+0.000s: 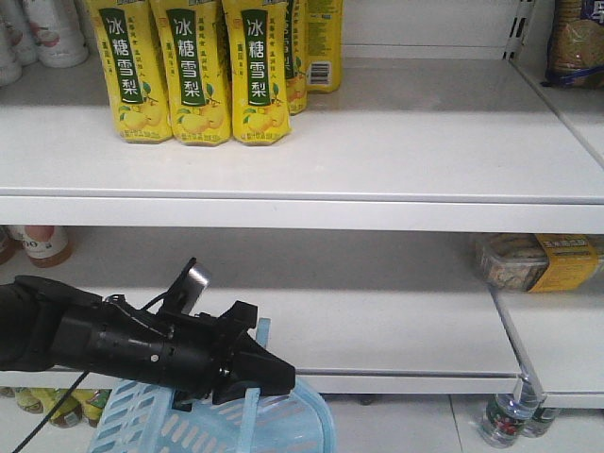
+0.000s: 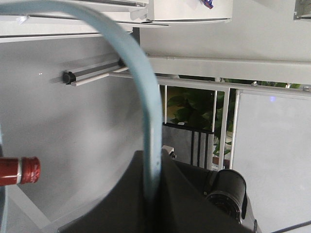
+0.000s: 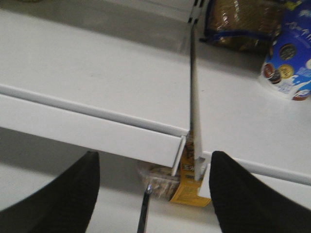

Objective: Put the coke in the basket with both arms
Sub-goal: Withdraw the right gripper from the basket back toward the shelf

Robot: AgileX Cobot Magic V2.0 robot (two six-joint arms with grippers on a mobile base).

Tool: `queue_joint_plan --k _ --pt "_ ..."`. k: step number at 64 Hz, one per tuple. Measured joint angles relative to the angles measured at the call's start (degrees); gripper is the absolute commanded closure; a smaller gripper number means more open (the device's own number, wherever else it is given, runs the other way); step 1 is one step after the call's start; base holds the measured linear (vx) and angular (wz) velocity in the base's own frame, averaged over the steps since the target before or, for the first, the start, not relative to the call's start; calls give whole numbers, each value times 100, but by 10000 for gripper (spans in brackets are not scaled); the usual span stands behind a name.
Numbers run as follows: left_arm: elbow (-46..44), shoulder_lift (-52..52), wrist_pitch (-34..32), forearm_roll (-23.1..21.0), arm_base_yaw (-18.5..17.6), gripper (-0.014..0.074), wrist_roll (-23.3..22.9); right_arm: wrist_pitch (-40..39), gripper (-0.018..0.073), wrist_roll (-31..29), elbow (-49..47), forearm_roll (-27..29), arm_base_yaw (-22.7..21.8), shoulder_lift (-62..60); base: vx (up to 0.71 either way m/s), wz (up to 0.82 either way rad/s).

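Both jaws of the left gripper (image 1: 269,377) clamped the basket (image 1: 132,415) handle (image 2: 146,97); right gripper (image 3: 153,194) gaped empty. Coke (image 2: 19,171), likely heavy and slick, wanted a mid-body grasp.

The left gripper (image 1: 269,377) is at lower left, closed on the basket handle (image 2: 146,97). The right gripper (image 3: 154,194) has its fingers spread wide.

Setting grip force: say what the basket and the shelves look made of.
The basket: pale blue plastic, probably, going by its moulded slotted wall and slightly glossy handle. The shelves: likely white-painted sheet metal, matte, with thin folded front edges.
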Motion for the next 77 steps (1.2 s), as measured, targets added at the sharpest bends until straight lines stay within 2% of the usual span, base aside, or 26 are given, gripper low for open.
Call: queue_joint_plan --k 12,26,51,54,58,69,77 --pt "0 0 4 0 0 602 0 -959 94 38 1024 119 0 -720 0 0" --pt "0 0 4 0 0 602 0 -2065 94 49 2012 808 0 -1660 0 0" --pt "0 0 6 0 0 602 0 -1353 102 40 2558 934 0 -1991 0 0" --pt "0 0 6 0 0 602 0 -1362 134 40 2563 934 0 -1991 0 0" --pt "0 0 6 0 0 602 0 -1362 226 37 2569 934 0 -1991 0 0" --pt "0 0 6 0 0 602 0 -1367 579 33 2569 934 0 -1991 0 0" --pt "0 0 6 0 0 602 0 -1414 570 33 2569 955 0 -1991 0 0"
